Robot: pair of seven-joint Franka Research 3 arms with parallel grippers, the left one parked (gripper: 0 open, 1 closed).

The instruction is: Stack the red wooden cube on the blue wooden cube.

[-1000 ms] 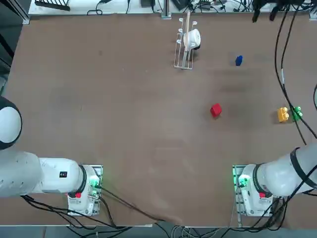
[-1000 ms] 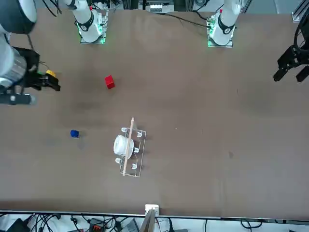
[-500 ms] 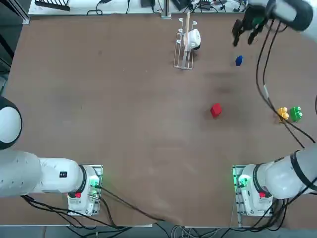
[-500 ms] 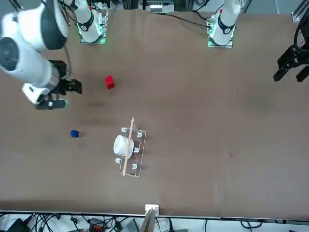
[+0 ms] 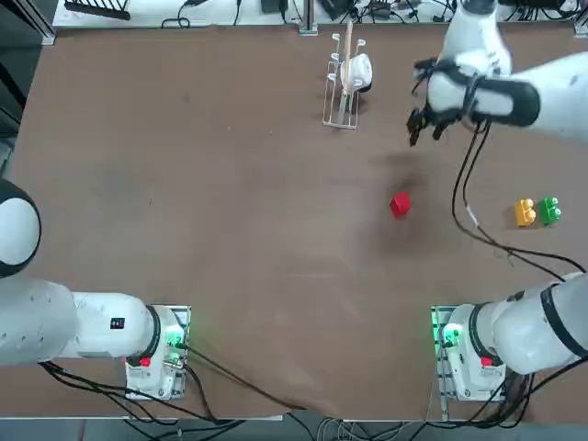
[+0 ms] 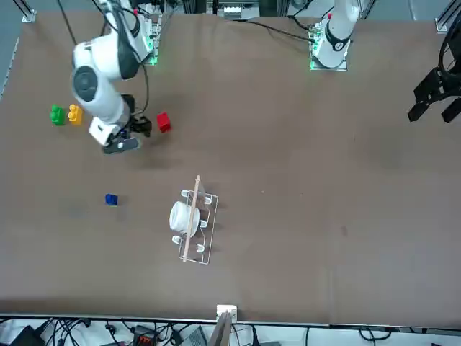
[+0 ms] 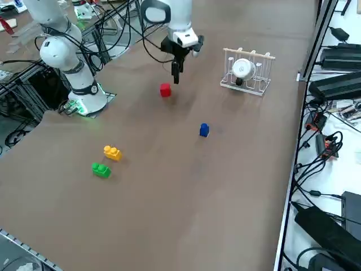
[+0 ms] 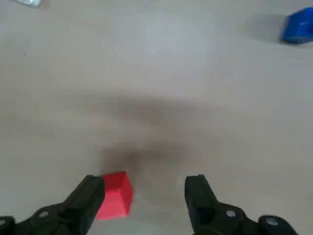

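Spread wide, the right gripper [image 8: 145, 193] holds nothing; red cube [image 8: 116, 197] and blue cube [image 8: 299, 26] sit apart, stacking undone

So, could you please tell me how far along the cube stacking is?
Nothing looks stacked: the red cube and the blue cube sit apart on the table. The right gripper, fingers open and empty, hovers over the table near the red cube. Left to do are grasping the red cube, carrying it over and setting it on the blue one.
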